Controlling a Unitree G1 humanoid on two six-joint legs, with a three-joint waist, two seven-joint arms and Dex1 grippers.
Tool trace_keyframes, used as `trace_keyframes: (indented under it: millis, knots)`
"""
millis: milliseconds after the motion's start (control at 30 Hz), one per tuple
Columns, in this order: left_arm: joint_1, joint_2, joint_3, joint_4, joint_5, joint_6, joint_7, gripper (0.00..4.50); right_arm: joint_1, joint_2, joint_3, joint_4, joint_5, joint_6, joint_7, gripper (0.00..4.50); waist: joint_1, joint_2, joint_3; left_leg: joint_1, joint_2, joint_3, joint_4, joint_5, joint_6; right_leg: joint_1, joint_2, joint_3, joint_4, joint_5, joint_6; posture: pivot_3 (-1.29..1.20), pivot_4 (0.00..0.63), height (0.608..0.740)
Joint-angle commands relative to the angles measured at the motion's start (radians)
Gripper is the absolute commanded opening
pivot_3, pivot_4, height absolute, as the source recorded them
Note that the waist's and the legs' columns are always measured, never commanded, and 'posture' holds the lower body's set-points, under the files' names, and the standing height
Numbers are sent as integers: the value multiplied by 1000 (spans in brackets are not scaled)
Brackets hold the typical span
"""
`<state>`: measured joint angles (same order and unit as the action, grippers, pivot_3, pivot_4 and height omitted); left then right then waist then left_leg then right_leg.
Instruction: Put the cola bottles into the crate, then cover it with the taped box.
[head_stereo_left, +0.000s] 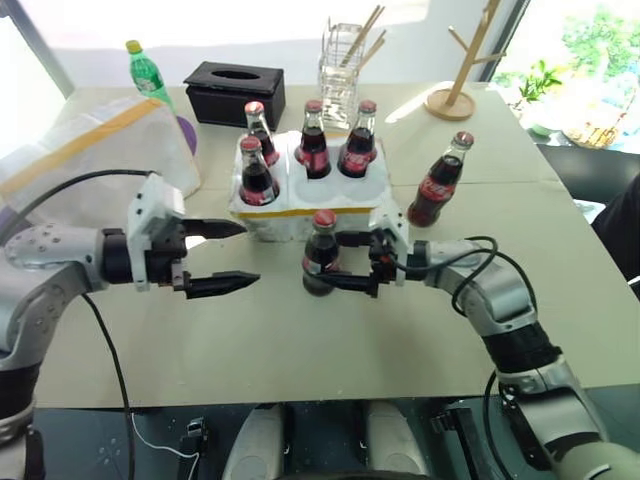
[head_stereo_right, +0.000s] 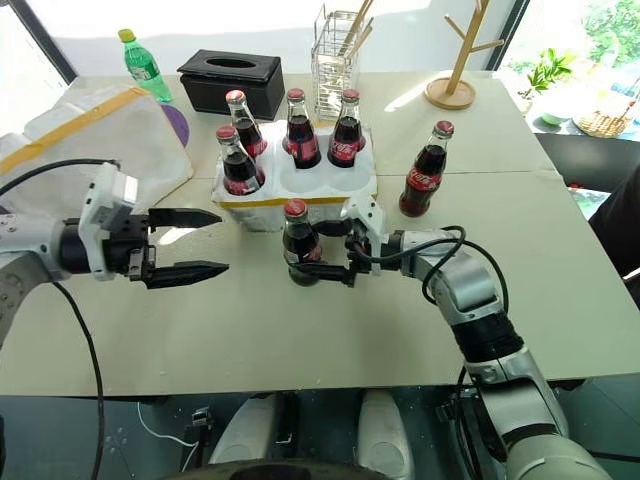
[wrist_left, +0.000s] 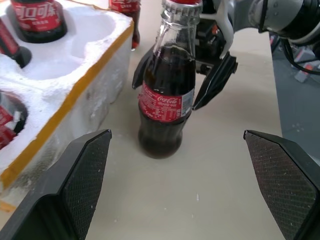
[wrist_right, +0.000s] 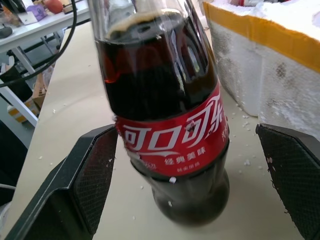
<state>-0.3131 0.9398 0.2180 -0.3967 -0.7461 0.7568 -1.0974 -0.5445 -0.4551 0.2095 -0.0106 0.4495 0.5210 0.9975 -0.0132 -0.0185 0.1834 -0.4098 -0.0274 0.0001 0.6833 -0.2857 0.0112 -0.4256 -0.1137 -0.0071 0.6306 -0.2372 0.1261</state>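
Four small glass cola bottles with red caps and red labels are standing in the wells of the low white foam crate (head_stereo_left: 300, 205) with the yellow tape band, which is sitting near the middle of the beige desk (head_stereo_left: 300, 340): one at the front left well (head_stereo_left: 256, 175), one behind it (head_stereo_left: 261, 130), one in the back middle (head_stereo_left: 314, 142) and one in the back right (head_stereo_left: 360, 140). The two nearer wells on the right side are looking unfilled, though from here I cannot be fully sure of the front ones.

A fifth cola bottle (head_stereo_left: 322, 255) is standing upright on the desk just in front of the crate. The right pincer (head_stereo_left: 352, 262) is reaching in level from the right with its black fingers spread wide on either side of this bottle; the right wrist view is showing clear gaps between both pads and the glass, so it is not gripping. The left pincer (head_stereo_left: 222, 257) is hovering to the left of the same bottle, also spread wide and holding nothing, pointing toward it.

A sixth cola bottle (head_stereo_left: 438, 182) is standing apart on the desk, to the right of the crate.

The large white foam box wrapped in wide yellow tape (head_stereo_left: 95, 150) is resting at the far left of the desk, well apart from the crate.
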Motion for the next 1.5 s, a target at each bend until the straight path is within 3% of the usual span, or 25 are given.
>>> trace_keyframes:
  millis: [33, 167, 267, 333, 400, 633, 933, 1200, 1433, 1500]
  knots:
    - [43, 18, 66, -36, -12, -9, 19, 4451, -36, 36, 1, -9, 1, -9, 5, 4500, 0, 0, 0, 0, 0, 0, 0, 0, 0, 0, 0, 0, 0, 0, 0, 0, 150, 740]
    - [85, 15, 100, -55, -21, -11, 43, 4451, -43, 57, 23, -8, -12, -6, 19, 4500, 1, 0, 0, 0, 0, 0, 0, 0, 0, 0, 0, 0, 0, 0, 0, 0, 150, 740]
    - [92, 11, 110, -65, -28, -12, 61, 4500, -47, 59, 15, -17, 0, 3, 32, 3620, 1, 0, 0, 0, 0, -1, 0, 0, 0, 0, 0, 0, 0, 0, 0, 0, 150, 740]
    - [92, 8, 116, -68, -31, -11, 72, 4500, -53, 53, -5, -44, 26, 23, 41, 2798, 0, 0, 0, 0, 0, -1, 0, 0, 0, 0, 0, 0, 0, 0, 0, 0, 150, 740]
    - [89, 2, 126, -68, -38, -9, 90, 4500, -67, 38, -43, -85, 71, 61, 48, 2696, 0, 1, 0, 0, 0, -1, 0, 0, -1, 0, 0, 0, 0, 0, 0, 0, 150, 740]
    - [84, -25, 149, -75, -73, -5, 158, 4500, -279, -4, -188, -67, 208, 176, 49, 2696, 0, 3, 2, 0, 0, -1, -1, 0, -1, -1, -1, 0, 0, 0, 0, 0, 150, 740]
    - [64, -44, 132, -75, -72, -22, 195, 4500, -617, 111, -178, 403, 3, -27, -74, 2696, -4, 3, 2, 0, 0, 0, -2, 1, -3, -2, 0, 0, 0, 0, -1, 0, 150, 740]
    - [57, -44, 141, -79, -76, -24, 223, 4500, -579, 197, -76, 603, -180, -248, -61, 2696, -10, 3, 2, -2, -1, 0, -4, 4, -7, -4, -1, 0, 1, 0, -1, 0, 150, 740]
    - [47, -40, 135, -69, -74, -29, 229, 4500, -533, 232, -58, 706, -251, -292, -69, 2696, -16, 3, 2, -1, -1, 0, -5, 4, -8, -4, -1, 0, 0, 0, -1, 0, 150, 740]
    - [34, -43, 119, -65, -67, -33, 228, 4500, -522, 248, -58, 734, -262, -288, -78, 3724, -22, 3, 2, -1, -1, 0, -5, 4, -8, -3, -1, 0, 0, 0, -1, 0, 150, 740]
